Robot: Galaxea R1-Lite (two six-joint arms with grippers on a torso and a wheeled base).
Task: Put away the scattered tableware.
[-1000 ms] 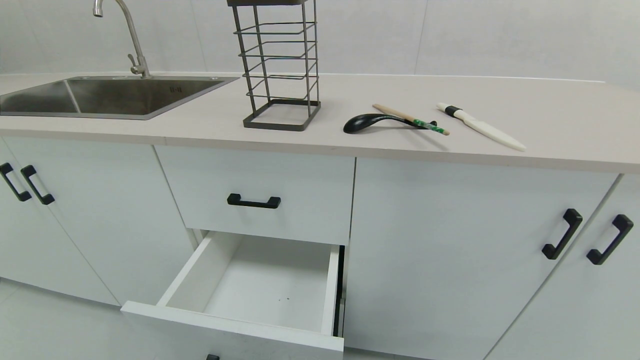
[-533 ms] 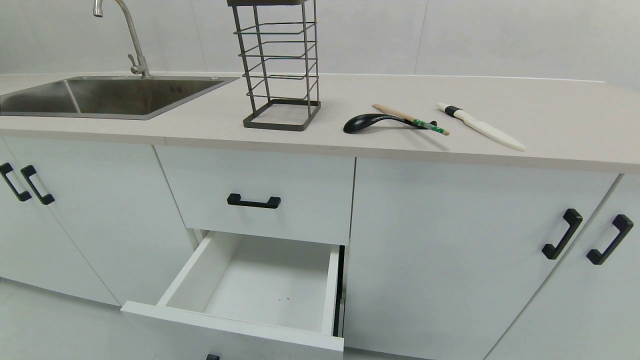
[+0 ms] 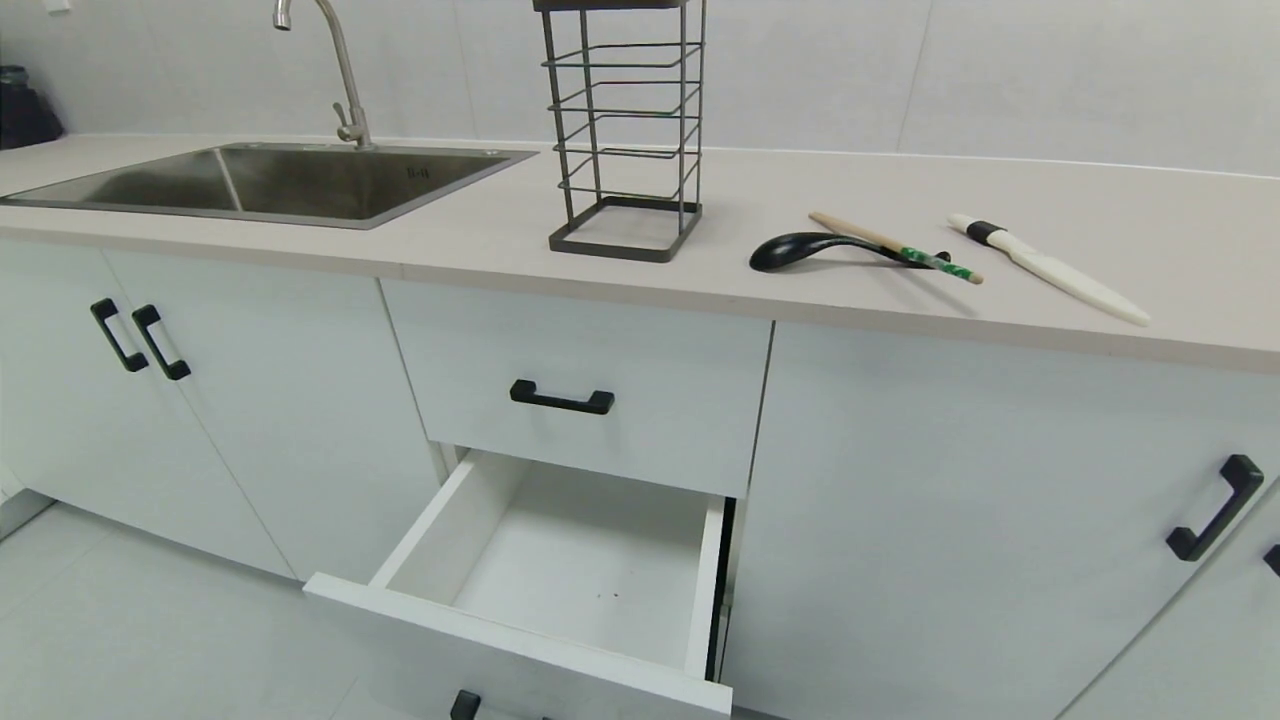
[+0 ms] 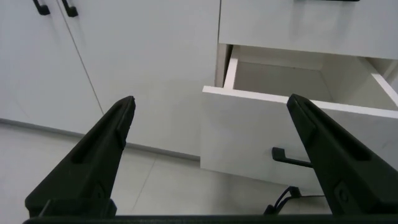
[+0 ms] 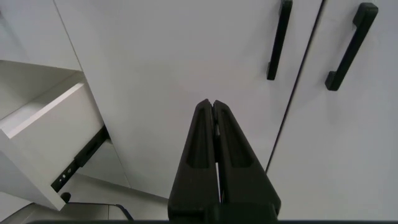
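On the counter lie a black spoon (image 3: pixel 800 249), a wooden chopstick (image 3: pixel 890 246) resting across its handle, and a white knife (image 3: pixel 1050 268) with a black band to the right. The lower drawer (image 3: pixel 560 580) stands pulled out with nothing in it; it also shows in the left wrist view as drawer (image 4: pixel 298 124). My left gripper (image 4: pixel 211 109) hangs open low in front of the drawer's front panel. My right gripper (image 5: pixel 214 112) is shut with nothing in it, facing the white cabinet doors (image 5: pixel 186 68) right of the drawer.
A black wire rack (image 3: pixel 625 130) stands on the counter left of the spoon. A steel sink (image 3: pixel 270 180) with a faucet (image 3: pixel 340 70) lies at the far left. A closed upper drawer (image 3: pixel 580 390) sits above the open one. Black handles (image 5: pixel 348 46) stick out from the doors.
The whole head view has shifted: everything sits further right in the picture now, so the camera has turned left. The tableware and the drawer have not moved.
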